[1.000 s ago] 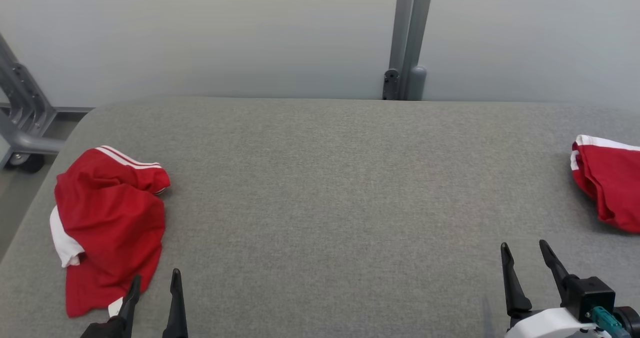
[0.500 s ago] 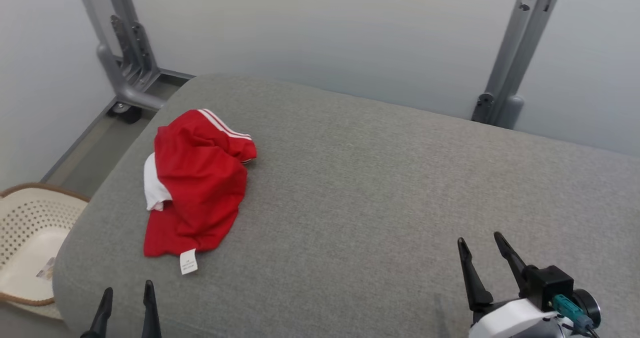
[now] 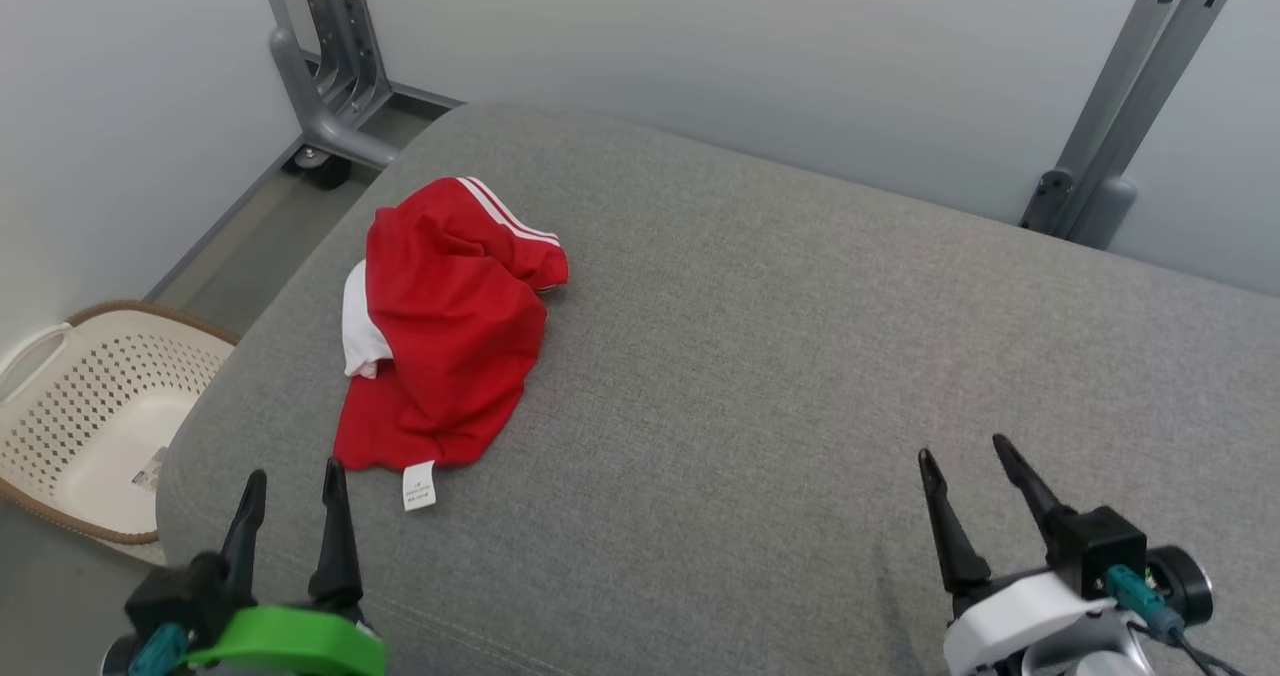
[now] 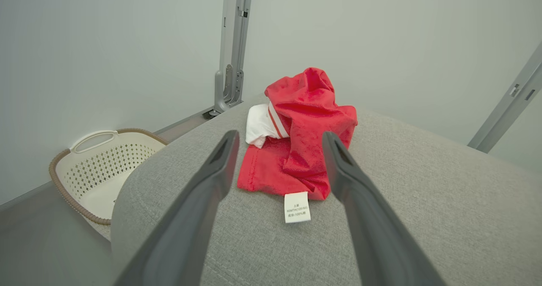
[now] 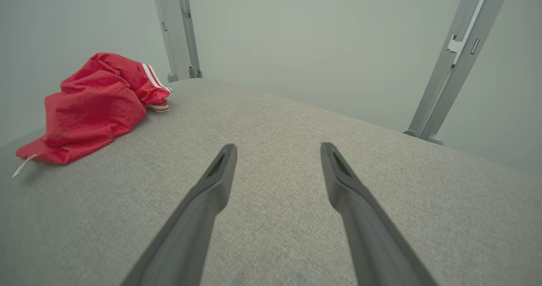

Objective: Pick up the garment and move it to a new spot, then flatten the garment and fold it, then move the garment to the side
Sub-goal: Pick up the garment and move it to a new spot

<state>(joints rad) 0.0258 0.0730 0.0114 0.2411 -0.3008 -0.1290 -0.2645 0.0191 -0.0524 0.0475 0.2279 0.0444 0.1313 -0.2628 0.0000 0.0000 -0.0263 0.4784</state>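
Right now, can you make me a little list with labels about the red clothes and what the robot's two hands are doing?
garment: red garment with white stripes, crumpled, lying on the grey padded table
tag: white label at its near edge
left gripper: open, holding nothing, just short of the garment
right gripper: open, holding nothing, far from the garment
beside the table: cream basket on the floor
task step: pick-up not yet begun
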